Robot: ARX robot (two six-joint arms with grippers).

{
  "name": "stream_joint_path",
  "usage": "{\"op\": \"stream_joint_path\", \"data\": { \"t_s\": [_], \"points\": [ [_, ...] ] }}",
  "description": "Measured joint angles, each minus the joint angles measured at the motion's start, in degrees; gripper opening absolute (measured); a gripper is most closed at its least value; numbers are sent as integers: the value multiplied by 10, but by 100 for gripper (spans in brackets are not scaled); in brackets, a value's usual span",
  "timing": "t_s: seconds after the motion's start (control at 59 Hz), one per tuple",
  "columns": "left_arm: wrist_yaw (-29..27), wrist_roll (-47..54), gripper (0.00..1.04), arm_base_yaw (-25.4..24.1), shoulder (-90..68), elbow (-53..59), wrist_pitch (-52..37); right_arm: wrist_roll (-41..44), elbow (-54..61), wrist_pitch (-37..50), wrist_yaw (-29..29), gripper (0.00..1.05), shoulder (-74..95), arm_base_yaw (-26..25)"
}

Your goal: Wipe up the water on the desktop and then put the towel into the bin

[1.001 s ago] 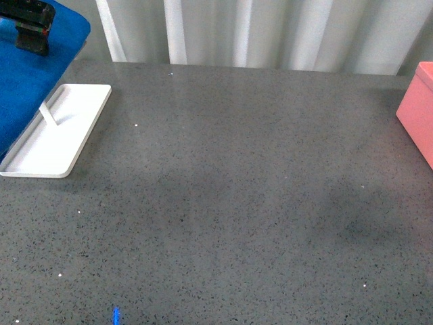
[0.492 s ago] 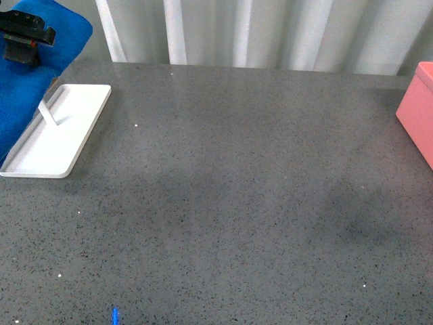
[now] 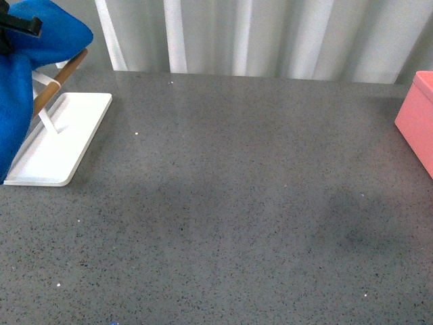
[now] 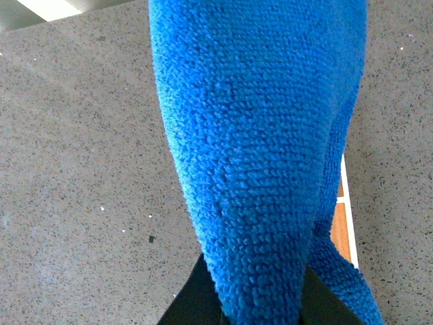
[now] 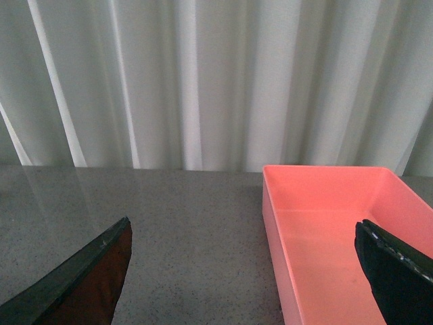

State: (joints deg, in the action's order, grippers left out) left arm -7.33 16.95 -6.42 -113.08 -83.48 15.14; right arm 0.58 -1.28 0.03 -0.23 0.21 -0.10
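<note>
The blue towel point(image 3: 24, 88) hangs bunched at the far left, above the white tray. My left gripper point(image 4: 260, 313) is shut on the towel point(image 4: 264, 135), whose plush fills the left wrist view; only a black part of that gripper point(image 3: 15, 26) shows in the front view. The dark speckled desktop point(image 3: 237, 203) spreads across the front view, and no water shows on it. The pink bin point(image 3: 416, 118) stands at the right edge. My right gripper point(image 5: 243, 277) is open just before the bin point(image 5: 331, 230), one finger point(image 5: 399, 271) over its inside, nothing held.
A flat white tray point(image 3: 64, 145) lies at the left with a wooden rod point(image 3: 61, 78) slanting up from it beside the towel. White pleated curtains point(image 3: 270, 34) run behind the desktop's far edge.
The left gripper has closed on the towel and lifted it slightly, which now hangs bunched instead of spread. The wooden rod, covered before, now shows.
</note>
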Motion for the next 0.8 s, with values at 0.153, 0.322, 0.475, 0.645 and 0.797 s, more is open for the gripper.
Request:
{"op": "stream_joint_path", "data": {
  "t_s": [0.153,0.322,0.475,0.645,0.797],
  "points": [
    [-7,9,6,-4,25,-16,0,0,0,0,0,98,0,0],
    [3,5,6,0,60,-56,6,0,0,0,0,98,0,0],
    [60,-25,6,50,122,-59,-14,0,0,0,0,98,0,0],
    [115,-57,6,125,176,-20,-62,0,0,0,0,98,0,0],
    [170,-87,6,196,201,25,-102,0,0,0,0,98,0,0]
  ]
}}
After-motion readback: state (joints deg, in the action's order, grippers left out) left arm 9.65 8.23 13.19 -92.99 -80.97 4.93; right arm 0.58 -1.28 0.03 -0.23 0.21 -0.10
